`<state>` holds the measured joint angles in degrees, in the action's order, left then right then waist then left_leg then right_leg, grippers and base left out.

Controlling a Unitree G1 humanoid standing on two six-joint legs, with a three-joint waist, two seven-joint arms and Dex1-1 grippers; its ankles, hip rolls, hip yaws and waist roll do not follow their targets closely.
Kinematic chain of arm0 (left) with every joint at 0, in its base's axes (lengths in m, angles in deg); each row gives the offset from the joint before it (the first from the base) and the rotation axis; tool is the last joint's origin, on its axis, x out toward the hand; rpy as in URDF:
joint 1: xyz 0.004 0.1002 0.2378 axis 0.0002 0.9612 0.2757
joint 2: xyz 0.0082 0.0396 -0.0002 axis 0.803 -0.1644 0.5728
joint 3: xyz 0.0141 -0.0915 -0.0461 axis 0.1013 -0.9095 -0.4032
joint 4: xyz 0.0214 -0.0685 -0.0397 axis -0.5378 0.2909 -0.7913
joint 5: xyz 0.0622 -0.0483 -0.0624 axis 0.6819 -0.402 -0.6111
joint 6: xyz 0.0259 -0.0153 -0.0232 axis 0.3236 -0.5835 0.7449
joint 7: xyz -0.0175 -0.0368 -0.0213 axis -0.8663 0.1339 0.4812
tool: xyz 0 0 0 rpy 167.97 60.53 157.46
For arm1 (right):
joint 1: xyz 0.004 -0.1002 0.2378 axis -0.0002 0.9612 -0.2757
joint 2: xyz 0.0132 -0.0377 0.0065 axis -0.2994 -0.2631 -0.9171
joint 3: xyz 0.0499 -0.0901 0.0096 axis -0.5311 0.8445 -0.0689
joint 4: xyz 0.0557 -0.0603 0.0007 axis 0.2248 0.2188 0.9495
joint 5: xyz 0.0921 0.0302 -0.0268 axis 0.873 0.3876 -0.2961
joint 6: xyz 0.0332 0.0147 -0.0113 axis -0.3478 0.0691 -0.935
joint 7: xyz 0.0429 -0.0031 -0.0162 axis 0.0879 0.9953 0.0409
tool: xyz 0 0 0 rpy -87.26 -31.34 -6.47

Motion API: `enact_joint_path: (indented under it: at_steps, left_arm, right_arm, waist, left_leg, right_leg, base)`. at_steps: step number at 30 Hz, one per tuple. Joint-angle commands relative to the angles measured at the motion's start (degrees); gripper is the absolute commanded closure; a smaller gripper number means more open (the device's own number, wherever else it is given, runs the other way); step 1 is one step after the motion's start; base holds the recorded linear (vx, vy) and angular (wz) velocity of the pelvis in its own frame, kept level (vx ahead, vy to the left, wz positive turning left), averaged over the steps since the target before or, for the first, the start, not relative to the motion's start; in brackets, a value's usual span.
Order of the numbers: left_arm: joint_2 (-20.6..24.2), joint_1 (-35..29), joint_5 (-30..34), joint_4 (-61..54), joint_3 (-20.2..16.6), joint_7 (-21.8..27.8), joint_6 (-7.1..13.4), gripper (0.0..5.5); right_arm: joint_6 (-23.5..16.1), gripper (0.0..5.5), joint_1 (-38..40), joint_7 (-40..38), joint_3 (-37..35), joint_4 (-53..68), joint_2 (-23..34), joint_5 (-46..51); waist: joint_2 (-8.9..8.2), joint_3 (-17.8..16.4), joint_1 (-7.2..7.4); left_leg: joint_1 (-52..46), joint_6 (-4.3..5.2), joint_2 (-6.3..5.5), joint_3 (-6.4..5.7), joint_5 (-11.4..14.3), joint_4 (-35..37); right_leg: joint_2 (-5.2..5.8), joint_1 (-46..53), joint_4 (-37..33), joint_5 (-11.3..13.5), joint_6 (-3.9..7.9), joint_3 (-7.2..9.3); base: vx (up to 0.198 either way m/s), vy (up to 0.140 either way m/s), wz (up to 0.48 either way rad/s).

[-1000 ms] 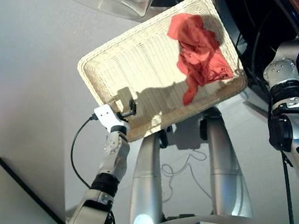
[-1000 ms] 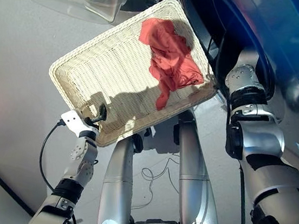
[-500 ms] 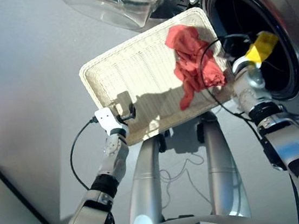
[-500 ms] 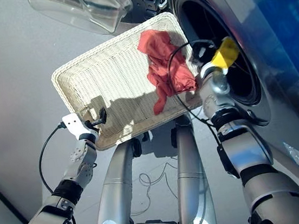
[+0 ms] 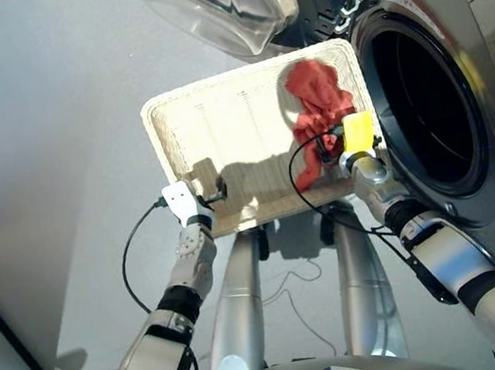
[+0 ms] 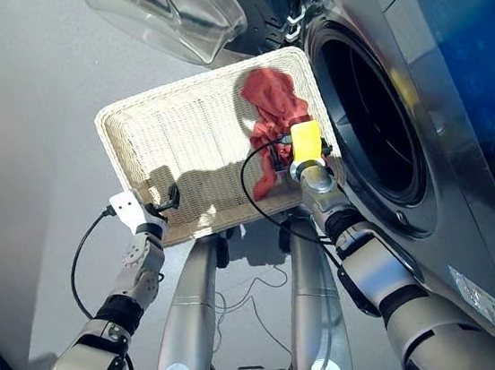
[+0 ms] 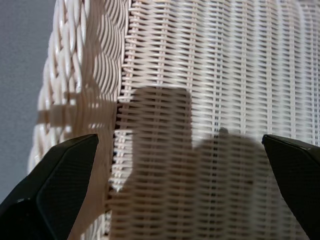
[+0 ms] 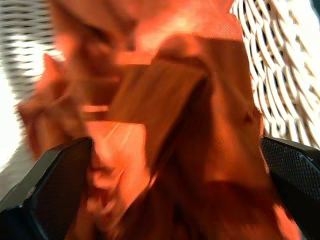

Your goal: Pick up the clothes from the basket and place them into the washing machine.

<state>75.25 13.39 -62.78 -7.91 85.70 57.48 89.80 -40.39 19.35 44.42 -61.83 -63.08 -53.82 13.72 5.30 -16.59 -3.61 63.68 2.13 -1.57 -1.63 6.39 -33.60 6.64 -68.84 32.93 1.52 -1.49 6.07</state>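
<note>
A: Left arm? 
B: Extended forward and up; left end effector [image 5: 215, 192] with fingers [image 7: 60, 185] spread wide.

A: Right arm? 
B: Raised, forearm angled inward; right end effector [image 5: 331, 143] fingers [image 8: 47, 185] parted wide.

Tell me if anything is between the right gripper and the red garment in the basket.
Nothing visible. The right gripper is open, with the red garment directly ahead of its fingers in the basket. The washing machine door is open too.
</note>
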Motion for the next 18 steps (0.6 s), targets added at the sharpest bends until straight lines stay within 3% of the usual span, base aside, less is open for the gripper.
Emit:
enact_joint_path:
  at_steps: [1,2,3,11,18]
  left_arm:
    - [2.3,0.1,-1.0,-7.0,-1.5,-0.5,3.1,0.0]
    - [2.4,0.5,-1.0,-8.0,-1.2,-0.1,3.0,0.0]
    - [2.7,0.5,-0.7,-8.4,-1.1,-0.1,3.0,0.0]
    - [3.1,2.1,0.7,-7.3,-2.4,-0.4,2.7,0.0]
    - [2.4,3.5,0.9,-4.3,-3.4,0.0,2.9,0.0]
  right_arm:
    - [0.4,0.0,-6.5,-2.3,-1.0,-2.2,2.8,-1.9]
    - [0.6,1.36,-7.5,-2.1,-1.0,-2.6,2.8,-1.7]
    - [0.6,5.5,-7.8,-2.0,-1.1,-2.9,3.0,-1.6]
    - [-1.0,5.5,-5.2,0.4,-1.1,1.8,1.3,2.7]
    - [-4.8,5.5,1.7,1.0,-5.3,10.8,0.4,10.5]
  waist:
    - [3.54,-1.6,-2.06]
    - [3.69,-1.6,-2.23]
    - [3.78,-1.6,-2.33]
    - [3.61,0.0,-2.14]
    - [3.35,0.3,-0.59]
  left_leg:
    - [2.3,-3.54,-1.59,2.09,-0.9,0.1]
    - [2.6,-3.56,-1.57,2.21,-0.8,-0.3]
    - [2.8,-3.58,-1.55,2.33,-0.8,-0.4]
    - [-0.2,-3.7,-1.6,3.27,-1.0,2.1]
    - [-6.2,-3.18,-1.28,3.91,-2.3,7.6]
  right_leg:
    - [-1.51,1.4,3.5,-4.8,2.88,-0.67]
    - [-1.36,1.2,3.8,-4.7,2.86,-0.66]
    - [-1.25,1.0,3.9,-4.7,2.85,-0.68]
    - [-1.43,3.0,1.8,-4.1,3.01,-1.27]
    - [-1.76,9.1,-4.1,-2.6,3.49,-1.16]
  base:
    - [0.0,0.0,0.0]
    - [0.0,0.0,0.0]
    - [0.0,0.0,0.0]
    - [0.007,0.004,-0.001]
    - [0.0,0.0,0.0]
